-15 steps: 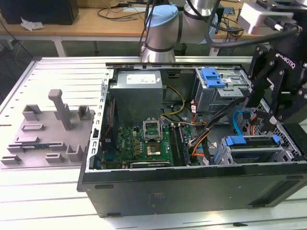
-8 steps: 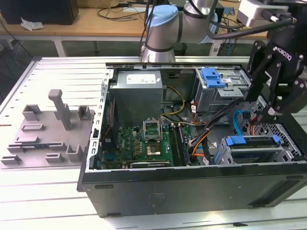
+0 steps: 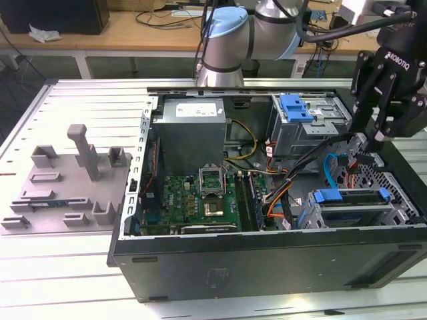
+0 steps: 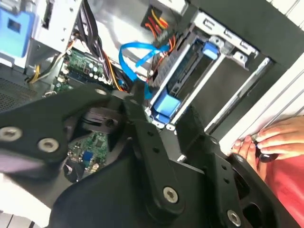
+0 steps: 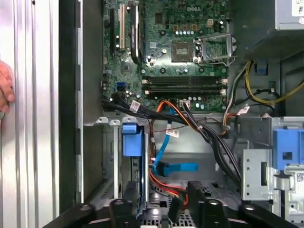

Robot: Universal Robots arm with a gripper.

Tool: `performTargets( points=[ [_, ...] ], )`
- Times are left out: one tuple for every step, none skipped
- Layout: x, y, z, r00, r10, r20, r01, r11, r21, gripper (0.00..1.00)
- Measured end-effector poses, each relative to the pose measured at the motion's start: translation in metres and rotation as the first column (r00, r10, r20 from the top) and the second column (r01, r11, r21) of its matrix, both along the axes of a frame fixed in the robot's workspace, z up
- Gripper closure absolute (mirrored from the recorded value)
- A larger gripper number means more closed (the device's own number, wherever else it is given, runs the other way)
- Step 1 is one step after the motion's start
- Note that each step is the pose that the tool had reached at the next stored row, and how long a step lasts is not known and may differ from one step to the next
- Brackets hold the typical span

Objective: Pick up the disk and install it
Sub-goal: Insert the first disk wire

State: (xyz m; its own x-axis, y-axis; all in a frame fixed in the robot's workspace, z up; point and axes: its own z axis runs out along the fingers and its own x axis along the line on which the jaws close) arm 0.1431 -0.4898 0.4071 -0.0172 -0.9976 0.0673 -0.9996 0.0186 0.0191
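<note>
Nearest, the slatted metal bench [image 3: 60, 280] carries an open computer case [image 3: 267, 263] lying on its side. Just inside its near wall, toward the exterior view's right, the disk [image 3: 350, 200] sits slotted into a metal drive cage [image 3: 403, 200], with its blue carrier tabs showing at both ends. The hand [image 3: 369, 143] hangs just above the cage's far edge, apart from the disk. In the first wrist view its fingers [image 5: 130, 192] are spread wide with nothing between them. In the second wrist view a person's fingers [image 4: 273, 137] are over the bench beside the case. A blue data cable [image 3: 328, 175] curls just beyond the cage. The green motherboard [image 3: 200, 197] lies mid-case. On the exterior view's left, a grey moulded fixture [image 3: 67, 180] lies on the bench beside the case. Farther back stand the grey power supply [image 3: 193, 127] and a drive bay with a blue latch [image 3: 295, 107].
</note>
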Motion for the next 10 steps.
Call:
performTargets(
  points=[
    [0.003,0.0022,0.0,1.0,0.0,0.0,0.0,1.0,-0.0005,0.52],
    [0.005,0.0041,0.0,1.0,0.0,0.0,0.0,1.0,-0.0009,0.58],
    [0.008,0.0066,0.0,1.0,0.0,0.0,0.0,1.0,-0.0014,0.64],
    [0.01,0.0081,0.0,1.0,0.0,0.0,0.0,1.0,-0.0016,0.64],
    [0.012,0.0097,0.0,1.0,0.0,0.0,0.0,1.0,-0.002,0.71],
    [0.016,0.0121,0.0,1.0,-0.001,0.0,0.001,1.0,-0.0024,0.71],
    [0.02,0.0153,0.0,1.0,-0.001,0.0,0.001,1.0,-0.0028,0.71],
    [0.023,0.0171,0.0,1.0,-0.002,0.0,0.002,1.0,-0.0028,0.71],
    [0.025,0.0194,-0.0001,1.0,-0.003,0.0,0.003,1.0,-0.0027,0.71],
    [0.028,0.0211,-0.0001,1.0,-0.006,0.0,0.006,1.0,-0.0028,0.71]
  ],
)
